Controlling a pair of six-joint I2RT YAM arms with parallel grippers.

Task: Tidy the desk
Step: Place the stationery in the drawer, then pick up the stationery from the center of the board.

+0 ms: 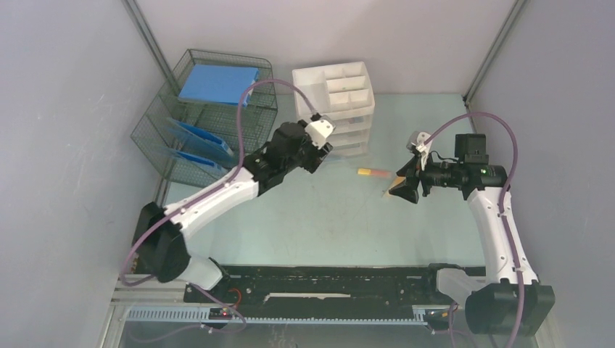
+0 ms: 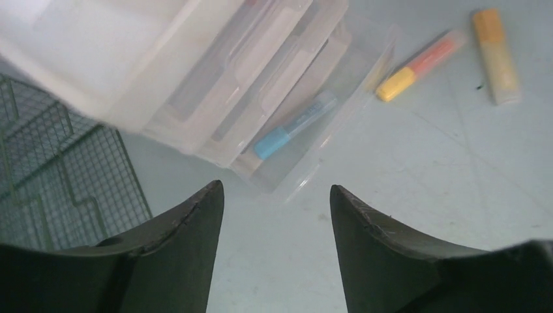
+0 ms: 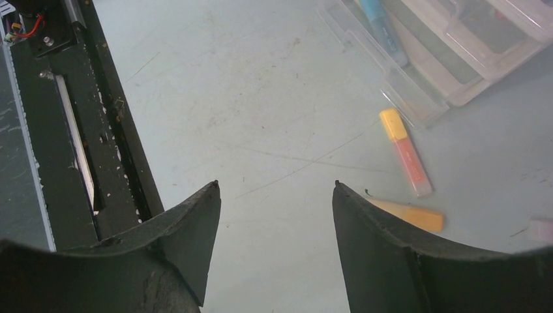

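Observation:
The desk [image 1: 319,217] is a pale mint-green tabletop. My left gripper [image 2: 276,192] [image 1: 323,154] hangs open and empty just in front of the white drawer unit [image 1: 335,101]. The unit's bottom clear drawer [image 2: 313,124] is pulled out, and a blue highlighter [image 2: 293,125] lies in it. An orange highlighter with a yellow cap [image 2: 420,65] [image 1: 373,172] lies on the desk between the arms. A pale yellow highlighter [image 2: 497,55] [image 3: 407,214] rests beside my right gripper [image 3: 276,186] [image 1: 400,190], which is open, empty and well above the desk.
A wire mesh tray rack [image 1: 207,116] with blue folders [image 1: 217,83] stands at the back left, close to the left arm. The black front rail [image 3: 98,130] runs along the near edge. A small pink object [image 3: 541,228] shows at the right wrist view's edge.

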